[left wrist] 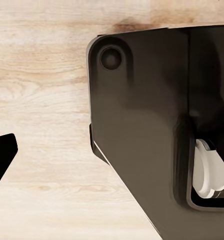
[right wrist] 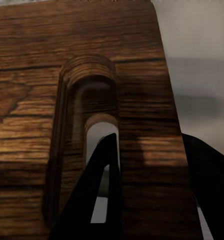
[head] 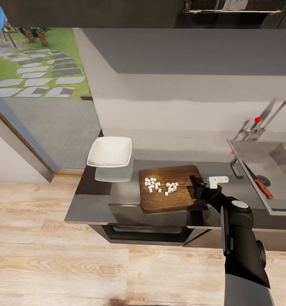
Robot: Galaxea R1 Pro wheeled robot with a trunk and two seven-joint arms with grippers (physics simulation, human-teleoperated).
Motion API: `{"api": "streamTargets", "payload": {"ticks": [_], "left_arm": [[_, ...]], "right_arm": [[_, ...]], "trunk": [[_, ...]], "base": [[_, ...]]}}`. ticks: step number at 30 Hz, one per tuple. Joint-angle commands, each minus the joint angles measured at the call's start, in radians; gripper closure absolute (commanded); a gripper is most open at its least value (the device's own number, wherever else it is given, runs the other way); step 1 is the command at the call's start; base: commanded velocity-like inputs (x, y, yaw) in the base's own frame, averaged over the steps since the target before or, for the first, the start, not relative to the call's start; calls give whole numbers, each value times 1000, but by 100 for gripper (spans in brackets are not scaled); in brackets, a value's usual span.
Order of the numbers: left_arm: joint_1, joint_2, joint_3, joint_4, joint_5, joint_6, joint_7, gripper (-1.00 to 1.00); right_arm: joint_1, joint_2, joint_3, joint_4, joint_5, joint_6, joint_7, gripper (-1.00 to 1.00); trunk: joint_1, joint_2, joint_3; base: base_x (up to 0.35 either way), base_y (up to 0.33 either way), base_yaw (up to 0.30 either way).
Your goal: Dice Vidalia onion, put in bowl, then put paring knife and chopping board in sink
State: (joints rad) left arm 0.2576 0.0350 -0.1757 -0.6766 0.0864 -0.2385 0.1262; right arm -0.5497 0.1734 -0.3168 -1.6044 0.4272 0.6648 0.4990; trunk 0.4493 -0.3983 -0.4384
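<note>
At countertop point(head: 87, 204), chopping board point(head: 170, 187) w/ white diced onion point(head: 160, 185) piled mid-board; bowl point(head: 110, 151) just beside board's far-left corner, no dice in it yet. Paring knife point(head: 262, 187) already in sink point(head: 283, 208), red handle toward near edge. Right gripper point(right wrist: 152, 190) at board's handle-slot end — one finger poked through slot, other outside board's edge, so straddling that strip of wood; can't tell if clamped yet. Left gripper: wrist cam facing floor and robot body, state unclear. Step in hand, prob: using board to tip dice into bowl. Calls for firm pinch, board kept level, then slow tilt over bowl — too fast and dice scatter.
</note>
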Motion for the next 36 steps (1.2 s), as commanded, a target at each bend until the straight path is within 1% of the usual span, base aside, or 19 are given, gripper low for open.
{"api": "streamTargets", "payload": {"ticks": [1, 36], "left_arm": [[0, 2, -8, -1, 9, -2, 9, -100], [0, 2, -8, -3, 9, -2, 9, -100]], "right_arm": [[-1, 1, -2, -1, 10, 2, 10, 100], [-1, 1, -2, -2, 10, 2, 11, 100]], "trunk": [[1, -2, 0], [1, -2, 55]], "base": [[0, 0, 0], [6, 0, 0]]}}
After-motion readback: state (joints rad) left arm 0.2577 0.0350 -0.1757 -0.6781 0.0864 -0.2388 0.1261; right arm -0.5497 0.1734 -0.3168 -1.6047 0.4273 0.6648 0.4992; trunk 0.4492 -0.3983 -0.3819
